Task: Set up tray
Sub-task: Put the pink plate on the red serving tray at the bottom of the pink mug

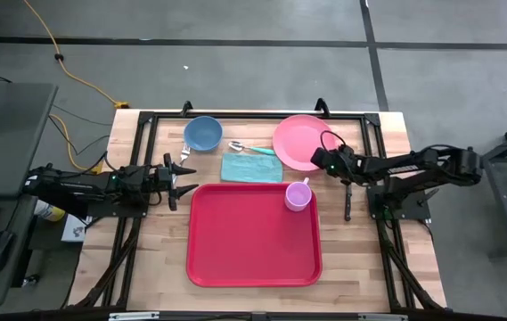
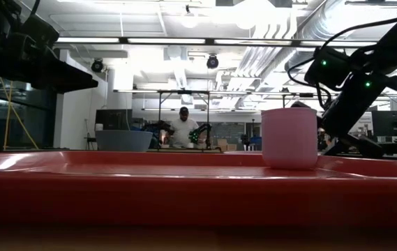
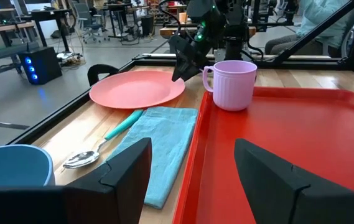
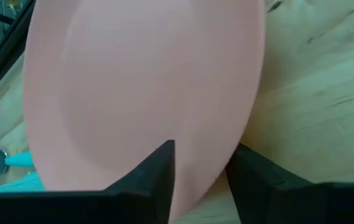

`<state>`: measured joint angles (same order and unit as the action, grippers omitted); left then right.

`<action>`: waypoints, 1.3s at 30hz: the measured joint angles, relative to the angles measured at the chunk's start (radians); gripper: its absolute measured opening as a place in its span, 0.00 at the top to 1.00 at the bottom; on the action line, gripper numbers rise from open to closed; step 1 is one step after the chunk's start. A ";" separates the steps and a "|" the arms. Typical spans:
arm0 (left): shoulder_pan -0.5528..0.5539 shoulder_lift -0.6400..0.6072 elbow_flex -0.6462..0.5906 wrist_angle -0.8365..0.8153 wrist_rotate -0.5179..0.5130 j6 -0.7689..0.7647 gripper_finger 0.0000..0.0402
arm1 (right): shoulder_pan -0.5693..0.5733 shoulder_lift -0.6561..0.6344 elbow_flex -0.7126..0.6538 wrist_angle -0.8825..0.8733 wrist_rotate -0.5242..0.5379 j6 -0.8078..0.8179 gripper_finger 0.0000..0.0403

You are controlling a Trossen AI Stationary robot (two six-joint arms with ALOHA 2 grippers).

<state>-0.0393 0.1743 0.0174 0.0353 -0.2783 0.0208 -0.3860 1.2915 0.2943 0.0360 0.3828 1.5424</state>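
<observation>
While the red tray [image 1: 253, 236] is lying flat mid-table, likely stiff, light and best gripped by its raised rim, the right gripper [image 1: 322, 161] is closing its fingers over the pink plate [image 1: 299, 140] edge, and the left gripper [image 1: 180, 172] is waiting open beside the tray.

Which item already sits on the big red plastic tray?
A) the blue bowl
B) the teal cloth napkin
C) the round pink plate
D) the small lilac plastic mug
D: the small lilac plastic mug stands in the big red plastic tray's far right corner; the others lie on the wooden table.
</observation>
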 joint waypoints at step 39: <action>0.000 0.000 0.000 0.000 0.000 0.000 0.35 | -0.001 -0.169 -0.002 -0.024 0.096 -0.118 1.00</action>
<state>-0.0395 0.1743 0.0174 0.0353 -0.2787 0.0210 -0.3866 1.1227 0.2924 0.0123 0.4787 1.4246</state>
